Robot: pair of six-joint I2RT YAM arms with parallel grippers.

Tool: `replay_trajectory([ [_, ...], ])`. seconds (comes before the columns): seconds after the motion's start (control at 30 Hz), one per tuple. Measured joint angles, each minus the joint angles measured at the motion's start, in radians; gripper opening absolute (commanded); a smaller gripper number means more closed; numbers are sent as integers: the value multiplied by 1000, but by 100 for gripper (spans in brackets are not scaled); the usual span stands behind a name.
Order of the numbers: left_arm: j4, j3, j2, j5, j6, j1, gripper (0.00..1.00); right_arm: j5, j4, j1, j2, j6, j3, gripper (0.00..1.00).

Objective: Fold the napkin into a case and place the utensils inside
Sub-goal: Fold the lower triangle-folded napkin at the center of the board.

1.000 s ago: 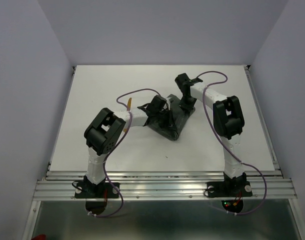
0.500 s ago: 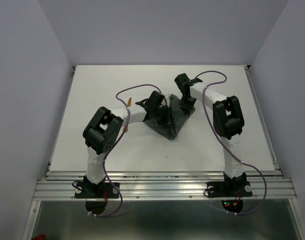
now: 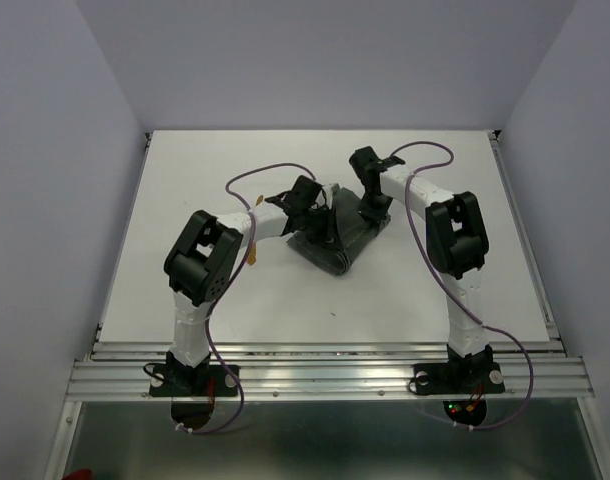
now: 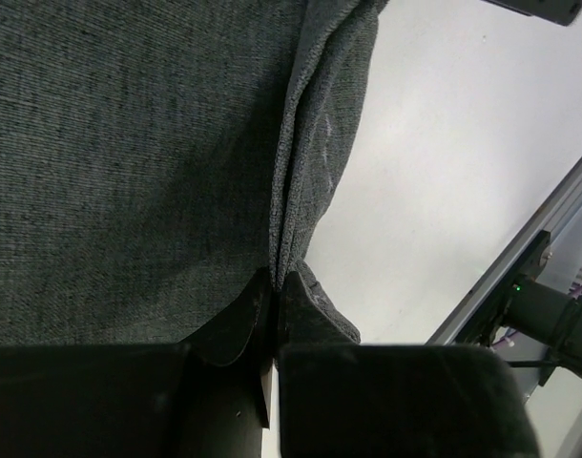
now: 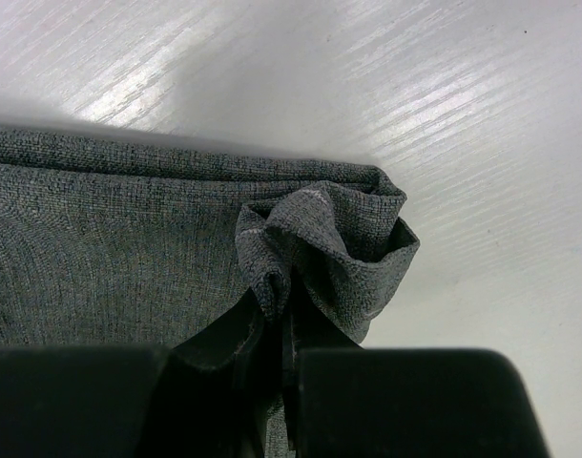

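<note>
The dark grey napkin [image 3: 343, 240] lies crumpled at the middle of the white table, held between both arms. My left gripper [image 3: 312, 207] is shut on its left edge; the left wrist view shows a folded hem of the napkin [image 4: 129, 172] pinched between the jaws of that gripper [image 4: 275, 279]. My right gripper [image 3: 371, 206] is shut on the far right corner, and in the right wrist view the napkin [image 5: 110, 248] bunches up at that gripper [image 5: 283, 303]. An orange-brown utensil [image 3: 259, 204] pokes out behind the left arm, and an orange tip [image 3: 252, 256] shows below it.
Purple cables [image 3: 247, 183] loop over both arms. The white table [image 3: 435, 290] ends at a metal rail [image 3: 325, 372] in front, with grey walls on three sides. The right arm's elbow [image 3: 455, 235] stands right of the cloth.
My left gripper has drawn back and to the left with the napkin's edge, spreading the cloth wider. The right arm has stayed put.
</note>
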Motion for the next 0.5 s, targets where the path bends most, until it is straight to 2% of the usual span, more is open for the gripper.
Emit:
replay_trajectory([
  [0.23,-11,13,64,-3,26,20,0,-9,7,0,-8,0,-8,11],
  [0.3,-4,13,77,4,26,21,0,-15,15,0,-17,0,-18,18],
  [0.33,-3,13,78,6,28,21,0,-18,22,0,-21,0,-24,26],
  [0.43,-1,13,78,10,29,22,0,-35,46,0,-40,-4,-47,38],
  [0.47,0,12,78,11,29,22,0,-43,55,0,-48,-6,-55,45],
  [0.5,2,11,78,12,29,24,0,-55,71,0,-61,-8,-71,47],
])
